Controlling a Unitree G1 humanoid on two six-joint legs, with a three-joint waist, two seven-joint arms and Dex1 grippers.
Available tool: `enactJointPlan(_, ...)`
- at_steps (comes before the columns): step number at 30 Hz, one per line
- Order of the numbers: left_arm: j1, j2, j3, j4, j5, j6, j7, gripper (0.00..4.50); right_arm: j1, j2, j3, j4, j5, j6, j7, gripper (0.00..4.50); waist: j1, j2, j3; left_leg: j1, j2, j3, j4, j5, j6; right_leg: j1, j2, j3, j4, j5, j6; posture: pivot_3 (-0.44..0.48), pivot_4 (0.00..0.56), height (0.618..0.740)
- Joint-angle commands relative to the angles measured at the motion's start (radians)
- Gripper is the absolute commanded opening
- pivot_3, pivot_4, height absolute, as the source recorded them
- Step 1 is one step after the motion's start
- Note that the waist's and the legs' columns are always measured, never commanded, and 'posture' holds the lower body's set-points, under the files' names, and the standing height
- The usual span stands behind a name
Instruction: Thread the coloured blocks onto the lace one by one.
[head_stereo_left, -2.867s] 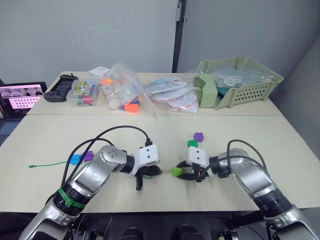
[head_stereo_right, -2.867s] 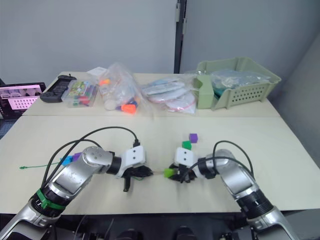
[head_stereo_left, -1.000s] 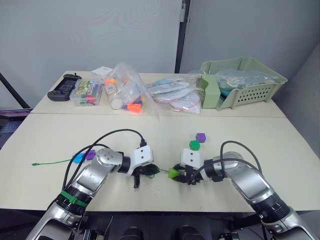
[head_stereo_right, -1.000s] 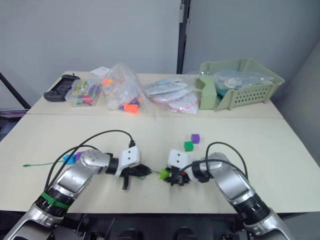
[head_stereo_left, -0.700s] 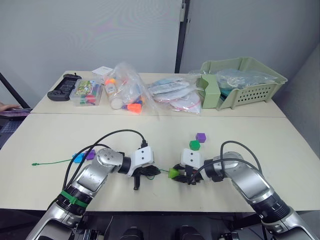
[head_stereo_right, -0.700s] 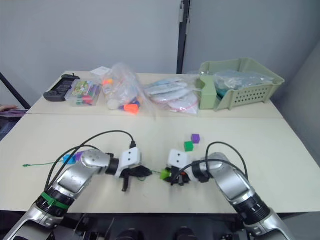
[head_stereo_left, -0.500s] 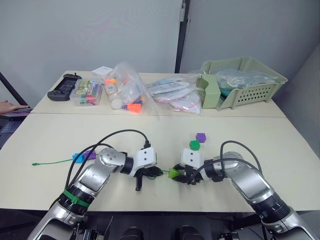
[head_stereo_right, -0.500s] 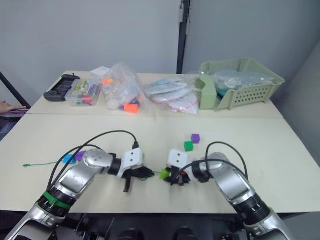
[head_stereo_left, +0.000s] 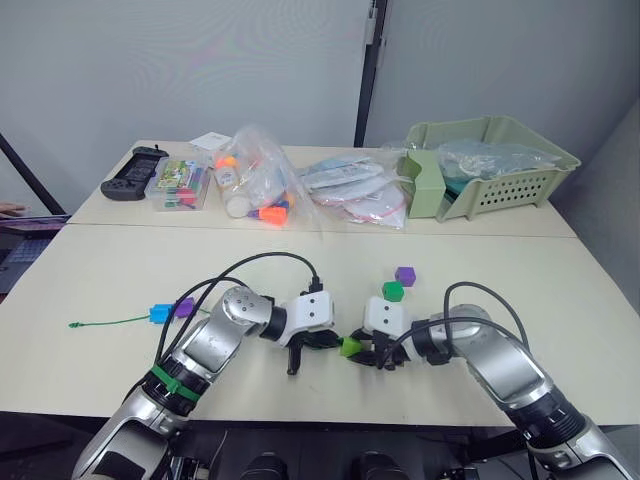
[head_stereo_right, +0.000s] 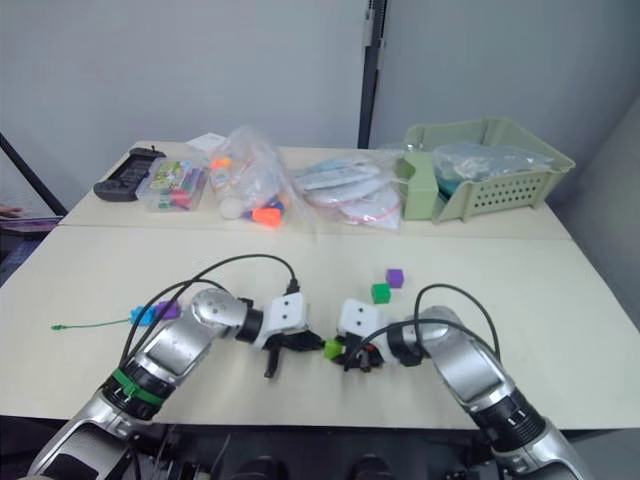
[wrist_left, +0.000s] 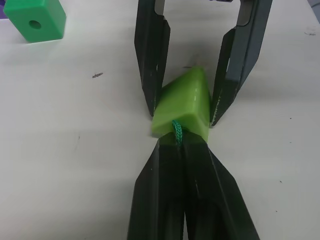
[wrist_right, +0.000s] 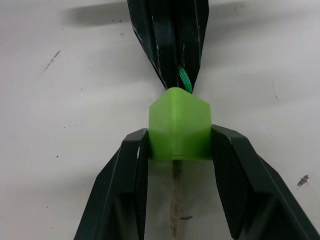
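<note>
Lace now into lime block (previously apart).

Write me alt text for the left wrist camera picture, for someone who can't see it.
The left gripper, shut on the dark-green lace, feeds it into a lime green block clamped between the right gripper's fingers on a pale table. A dark green block with a hole lies apart.

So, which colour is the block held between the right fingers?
Lime green, seen best in the right wrist view, between the right gripper's fingers.
</note>
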Motion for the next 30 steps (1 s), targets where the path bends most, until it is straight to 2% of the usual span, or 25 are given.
enactJointPlan(1, 0.002, 0.017, 0.003, -0.042, -0.016, 0.007, -0.025, 1.20, 0.003, 0.006, 0.009, -0.025, 0.016, 0.007, -0.004, 1.37, 0.000, 0.000, 0.000, 0.000, 0.000, 0.000, 0.000, 0.000, 0.000, 0.000, 0.000, 0.000, 0.000, 0.000, 0.000, 0.000, 0.150, 0.740)
enactJointPlan(7, -0.001, 0.050, 0.007, -0.071, -0.017, -0.004, -0.046, 3.20, 0.002, 0.020, -0.007, -0.035, 0.032, 0.022, -0.016, 1.37, -0.002, 0.000, 0.000, -0.001, 0.000, 0.000, 0.000, 0.000, 0.000, -0.001, 0.000, 0.000, 0.000, 0.000, 0.000, 0.000, 0.150, 0.740)
enactJointPlan(9, -0.005, 0.052, 0.003, -0.075, -0.020, 0.001, -0.050, 3.82, 0.000, 0.023, -0.015, -0.042, 0.035, 0.026, -0.022, 2.41, -0.001, 0.000, 0.000, -0.001, 0.000, 0.000, 0.000, 0.000, 0.000, -0.001, 0.000, 0.000, 0.000, 0.000, 0.000, 0.000, 0.150, 0.740)
enactJointPlan(15, -0.051, 0.038, -0.019, -0.065, 0.007, 0.006, -0.039, 3.84, 0.004, -0.005, -0.065, -0.095, 0.072, 0.067, -0.035, 4.47, 0.004, 0.000, 0.000, -0.002, 0.000, 0.000, 0.000, 0.000, 0.000, -0.002, 0.000, 0.000, 0.000, 0.000, 0.000, 0.000, 0.150, 0.740)
enactJointPlan(22, -0.120, -0.011, -0.086, -0.015, 0.057, -0.007, -0.043, 3.84, 0.096, -0.102, -0.183, -0.181, 0.128, 0.108, -0.048, 4.49, 0.006, 0.000, 0.000, -0.003, -0.001, -0.001, 0.001, 0.000, 0.000, -0.001, 0.000, -0.001, -0.001, 0.000, 0.000, 0.000, 0.150, 0.740)
enactJointPlan(30, -0.134, -0.025, -0.156, 0.067, 0.125, -0.043, -0.060, 3.84, 0.148, -0.128, -0.202, -0.194, 0.143, 0.100, -0.085, 4.49, -0.003, 0.000, 0.000, -0.003, 0.000, 0.000, 0.001, 0.000, 0.000, -0.002, 0.001, 0.000, 0.000, 0.000, 0.000, 0.000, 0.150, 0.740)
